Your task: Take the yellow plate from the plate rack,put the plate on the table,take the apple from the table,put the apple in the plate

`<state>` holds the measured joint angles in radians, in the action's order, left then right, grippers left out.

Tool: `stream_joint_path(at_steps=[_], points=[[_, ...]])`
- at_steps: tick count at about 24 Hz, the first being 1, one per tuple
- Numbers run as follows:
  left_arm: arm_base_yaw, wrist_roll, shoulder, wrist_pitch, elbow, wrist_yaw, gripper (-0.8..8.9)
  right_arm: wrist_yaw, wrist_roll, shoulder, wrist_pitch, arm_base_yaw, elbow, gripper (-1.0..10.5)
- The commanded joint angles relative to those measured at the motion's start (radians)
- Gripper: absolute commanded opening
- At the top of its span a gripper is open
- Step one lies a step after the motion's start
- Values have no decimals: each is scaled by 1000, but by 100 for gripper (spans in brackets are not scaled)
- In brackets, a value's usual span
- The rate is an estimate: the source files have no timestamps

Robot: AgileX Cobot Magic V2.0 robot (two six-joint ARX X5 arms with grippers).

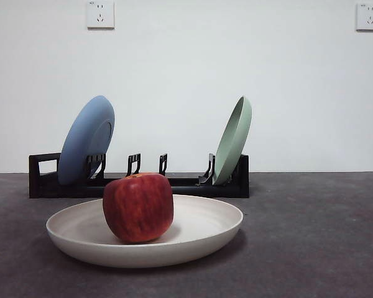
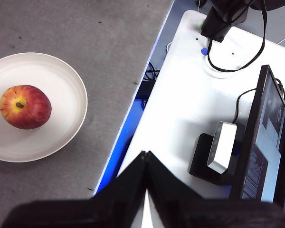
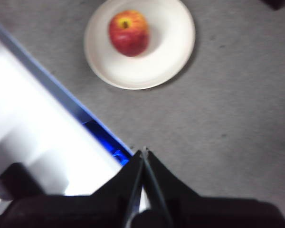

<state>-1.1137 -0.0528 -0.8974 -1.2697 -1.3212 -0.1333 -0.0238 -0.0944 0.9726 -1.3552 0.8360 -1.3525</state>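
The dark red, blocky apple [image 1: 138,207] hides part of the wide, shallow cream plate's [image 1: 202,239] inside. Behind the apple, the plate covers the foot of the long black plastic rack [image 1: 174,184]. The right wrist view is blurry. In the left wrist view, the plate is cut off at the edge.

Matt cream yellow plate [image 1: 199,239], glossy-skinned apple [image 1: 138,207], black plastic plate rack [image 1: 174,185], rough mottled grey table [image 1: 311,248].
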Motion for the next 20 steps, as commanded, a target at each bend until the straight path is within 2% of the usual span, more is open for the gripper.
stream_joint_path(at_steps=[1,10,15,17,20], points=[[2,12,0,10,1,3,-4,40,-10,0,-22,2,9,2],[2,11,-13,11,1,2,-4,148,-10,0,-22,2,9,2],[-5,13,-18,66,1,3,-4,156,-10,0,-22,2,9,2],[6,64,-6,156,0,26,-4,156,-10,0,-22,2,9,2],[59,248,19,373,0,55,-4,156,-10,0,-22,2,9,2]])
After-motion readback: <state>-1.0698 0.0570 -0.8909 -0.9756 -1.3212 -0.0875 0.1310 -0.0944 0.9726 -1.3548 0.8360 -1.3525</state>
